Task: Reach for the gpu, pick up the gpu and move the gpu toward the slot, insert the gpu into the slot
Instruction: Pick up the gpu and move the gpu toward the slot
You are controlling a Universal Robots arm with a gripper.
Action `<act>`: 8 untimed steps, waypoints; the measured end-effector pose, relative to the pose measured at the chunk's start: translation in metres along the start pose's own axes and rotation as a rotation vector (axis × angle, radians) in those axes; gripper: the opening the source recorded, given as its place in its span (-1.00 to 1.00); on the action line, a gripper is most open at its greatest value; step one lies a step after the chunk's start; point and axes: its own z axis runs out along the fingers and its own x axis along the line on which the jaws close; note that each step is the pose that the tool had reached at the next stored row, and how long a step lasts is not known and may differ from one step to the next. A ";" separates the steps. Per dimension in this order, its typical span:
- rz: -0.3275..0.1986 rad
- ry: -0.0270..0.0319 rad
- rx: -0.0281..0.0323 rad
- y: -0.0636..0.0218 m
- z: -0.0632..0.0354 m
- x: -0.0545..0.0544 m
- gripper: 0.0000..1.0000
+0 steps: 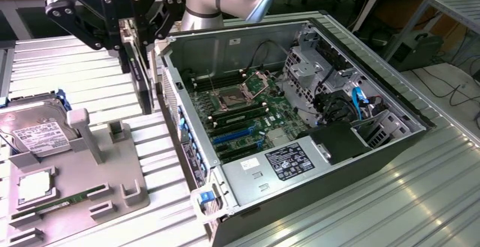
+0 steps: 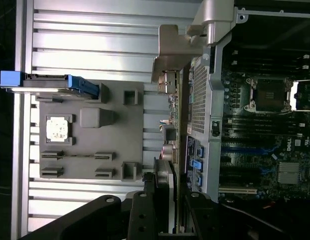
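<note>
Grey-black flat circuit card (image 1: 143,89) hangs upright, pinched by the black claw (image 1: 134,43); keep it square to the blue plastic slot (image 1: 227,138).

Item: the brand name ROBOTIQ is printed in white on the black body of the gripper (image 1: 134,40). Below it, toward the exterior view's left, a white label (image 1: 31,137) is borne by the hard drive (image 1: 34,112), its print illegible. Below it, toward the exterior view's right, a black label (image 1: 288,161) inside the computer case (image 1: 225,53) is likewise unreadable.
</note>
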 end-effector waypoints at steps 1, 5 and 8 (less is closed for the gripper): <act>0.000 0.0001 0.0000 -0.0001 0.0000 -0.002 -0.44; 0.000 0.0001 0.0000 -0.0004 0.0002 -0.007 -0.44; 0.000 0.0000 0.0000 -0.0006 0.0003 -0.012 -0.44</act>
